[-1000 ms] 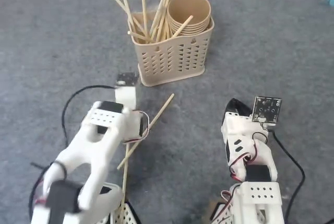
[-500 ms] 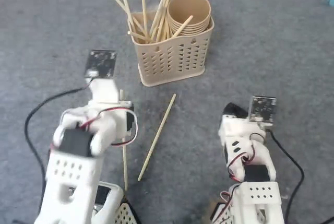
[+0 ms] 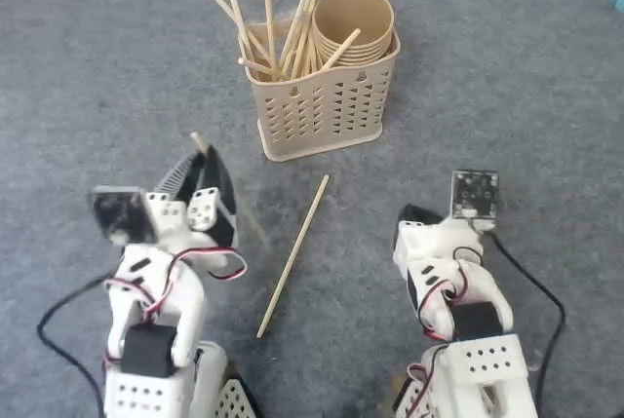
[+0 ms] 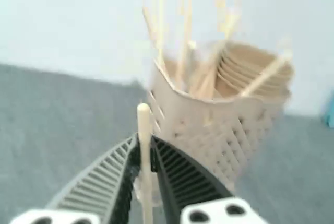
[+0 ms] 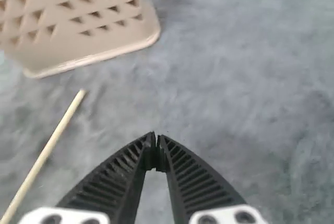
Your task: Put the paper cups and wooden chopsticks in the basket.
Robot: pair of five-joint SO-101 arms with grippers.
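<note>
Wood is showing in the left pincer (image 4: 145,156): its jaws are clamping narrowly on the held chopstick (image 4: 143,125), whose tip is standing clear above the fingertips. The basket (image 3: 322,111) is sitting straight ahead of that pincer and near it. It is already carrying the stacked cups (image 3: 353,14) and a bundle of chopsticks. The held chopstick's long axis is tilting up and away from the basket's near wall, so the coming move appears to call for a lift over the rim before release.

The loose chopstick (image 3: 292,257) is lying flat on the grey tabletop (image 3: 507,87), between the two arms. Its long axis is running diagonally, the far end just short of the basket and the near end closer to the left arm.

The right pincer (image 5: 156,151) is hanging low over the tabletop with its jaws pressed together and nothing between them. The loose chopstick is lying off to its side, apart from it.
</note>
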